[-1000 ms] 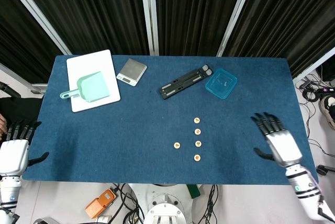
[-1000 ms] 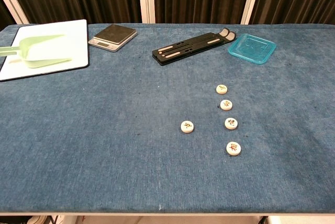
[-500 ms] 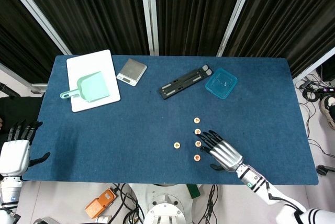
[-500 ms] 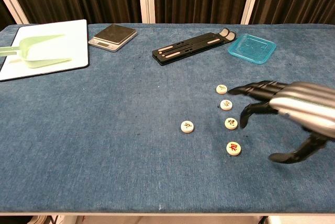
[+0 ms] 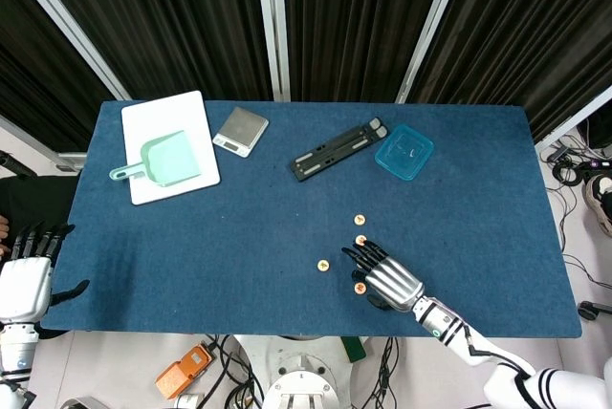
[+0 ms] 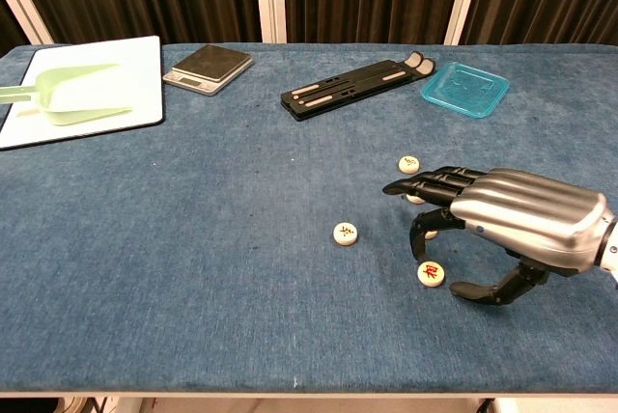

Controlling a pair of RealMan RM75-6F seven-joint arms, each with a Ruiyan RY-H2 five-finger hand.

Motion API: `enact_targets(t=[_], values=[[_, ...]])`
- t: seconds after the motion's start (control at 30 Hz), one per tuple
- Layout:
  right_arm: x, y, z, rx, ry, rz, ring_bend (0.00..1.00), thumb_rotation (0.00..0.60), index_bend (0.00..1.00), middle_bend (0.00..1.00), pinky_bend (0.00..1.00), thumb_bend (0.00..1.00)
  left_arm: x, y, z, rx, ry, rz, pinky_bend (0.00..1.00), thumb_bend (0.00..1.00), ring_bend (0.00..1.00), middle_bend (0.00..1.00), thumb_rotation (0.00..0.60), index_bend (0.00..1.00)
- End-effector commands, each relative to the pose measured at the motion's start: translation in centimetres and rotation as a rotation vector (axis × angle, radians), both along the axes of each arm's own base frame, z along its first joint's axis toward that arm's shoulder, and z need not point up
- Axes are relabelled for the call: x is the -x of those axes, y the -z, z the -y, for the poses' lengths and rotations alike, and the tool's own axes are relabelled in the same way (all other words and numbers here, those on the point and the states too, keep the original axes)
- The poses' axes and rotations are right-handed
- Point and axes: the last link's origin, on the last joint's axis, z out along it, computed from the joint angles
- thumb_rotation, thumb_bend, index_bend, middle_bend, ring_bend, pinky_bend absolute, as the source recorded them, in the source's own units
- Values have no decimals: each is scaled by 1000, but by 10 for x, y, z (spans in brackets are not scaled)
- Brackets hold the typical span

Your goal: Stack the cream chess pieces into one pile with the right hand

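Observation:
Several cream chess pieces lie on the blue table (image 5: 191,237). In the head view I see one at the far end of the column (image 5: 360,220), a second (image 5: 360,240) just past my fingertips, a lone one (image 5: 324,264) to the left and the nearest one (image 5: 360,287) beside my palm. My right hand (image 5: 384,278) hovers over the column with fingers spread and holds nothing. In the chest view the right hand (image 6: 517,215) covers the middle pieces, while the far piece (image 6: 409,164), the lone piece (image 6: 346,233) and the near piece (image 6: 431,273) show. My left hand (image 5: 24,280) hangs open off the table's left corner.
At the back stand a white board (image 5: 170,146) with a green scoop (image 5: 167,161), a small scale (image 5: 240,130), a black folding stand (image 5: 339,150) and a teal lid (image 5: 404,151). Black curtains close off the far side.
My right hand has swept in from the table's right edge to above the column of pieces, now covering the middle ones. The pieces and the left hand stay where they were.

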Motion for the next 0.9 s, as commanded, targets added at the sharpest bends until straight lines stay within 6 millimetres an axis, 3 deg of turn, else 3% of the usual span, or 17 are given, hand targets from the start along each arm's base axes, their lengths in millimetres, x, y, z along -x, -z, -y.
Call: enact_targets(t=[0.03, 0.5, 0.7, 0.9], values=[[-1, 2, 1, -1, -3, -6, 0, 600, 466, 55, 99, 482, 1, 1, 0, 1, -2, 1, 4, 84, 62, 136, 600, 173], [-6, 9, 5, 18, -15, 5, 8, 600, 555, 100, 99, 516, 7, 2, 1, -3, -7, 9, 4, 84, 63, 136, 600, 173], [-27, 5, 20, 48, -21, 58, 11, 600, 560, 103, 100, 516, 7, 1, 1, -5, -4, 8, 4, 84, 63, 136, 600, 173], [-49, 16, 39, 45, -25, 49, 11, 600, 554, 103, 100, 517, 7, 1, 3, -6, -8, 8, 4, 84, 62, 136, 600, 173]])
